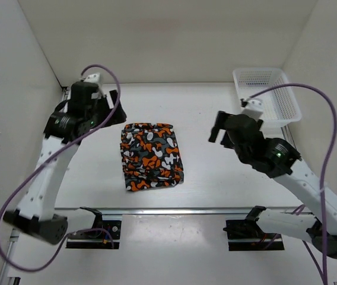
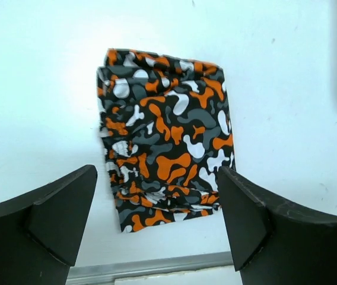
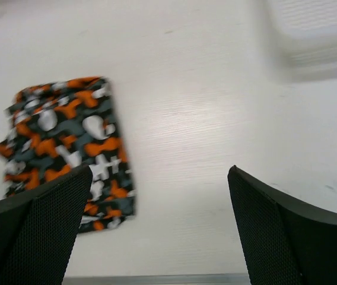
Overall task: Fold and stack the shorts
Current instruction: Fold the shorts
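Observation:
The shorts (image 1: 151, 156), with an orange, black, grey and white camouflage print, lie folded into a compact rectangle on the white table. They also show in the left wrist view (image 2: 164, 139) and at the left of the right wrist view (image 3: 67, 151). My left gripper (image 1: 110, 107) is open and empty, raised off the far-left corner of the shorts. My right gripper (image 1: 219, 127) is open and empty, raised to the right of the shorts. In the wrist views both pairs of fingers stand wide apart with nothing between them.
A white plastic mesh basket (image 1: 267, 95) stands at the back right corner; it shows blurred in the right wrist view (image 3: 311, 35). White walls enclose the table on three sides. A metal rail (image 1: 174, 209) runs along the near edge.

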You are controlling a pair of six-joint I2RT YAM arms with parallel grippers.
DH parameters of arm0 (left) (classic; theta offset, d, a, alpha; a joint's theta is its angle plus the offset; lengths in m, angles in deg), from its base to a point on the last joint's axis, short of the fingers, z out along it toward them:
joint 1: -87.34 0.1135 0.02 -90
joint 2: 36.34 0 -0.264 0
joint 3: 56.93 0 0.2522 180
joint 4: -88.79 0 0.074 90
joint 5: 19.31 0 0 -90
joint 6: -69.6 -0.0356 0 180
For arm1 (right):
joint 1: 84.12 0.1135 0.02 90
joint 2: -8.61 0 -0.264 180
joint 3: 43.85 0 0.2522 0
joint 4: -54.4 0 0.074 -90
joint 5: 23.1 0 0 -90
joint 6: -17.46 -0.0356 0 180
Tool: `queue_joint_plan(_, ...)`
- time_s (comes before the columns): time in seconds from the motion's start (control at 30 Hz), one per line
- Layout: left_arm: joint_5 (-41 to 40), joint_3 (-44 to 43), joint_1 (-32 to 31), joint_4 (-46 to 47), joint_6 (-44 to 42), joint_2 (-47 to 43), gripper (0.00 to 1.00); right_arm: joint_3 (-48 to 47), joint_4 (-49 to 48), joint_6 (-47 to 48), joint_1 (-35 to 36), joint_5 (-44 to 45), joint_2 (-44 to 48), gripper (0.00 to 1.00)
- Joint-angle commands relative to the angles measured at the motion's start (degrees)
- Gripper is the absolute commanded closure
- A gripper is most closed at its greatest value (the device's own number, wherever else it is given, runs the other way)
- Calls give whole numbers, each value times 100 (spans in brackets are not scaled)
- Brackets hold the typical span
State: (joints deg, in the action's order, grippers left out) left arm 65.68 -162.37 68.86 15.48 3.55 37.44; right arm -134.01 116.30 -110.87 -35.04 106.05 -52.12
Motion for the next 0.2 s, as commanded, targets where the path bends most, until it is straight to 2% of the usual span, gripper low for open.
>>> queue_joint_plan(0.0,-649,501,37,-5,145,-600,6,46,1598,-640,-30,1795,279,0)
queue_joint_plan(0.07,-894,834,37,66,416,-1090,6,99,1978,-1044,-30,2182,412,0)
queue_joint_plan(0.17,-1115,1160,37,216,733,-1618,6,240,2357,-1256,-30,2245,597,0)
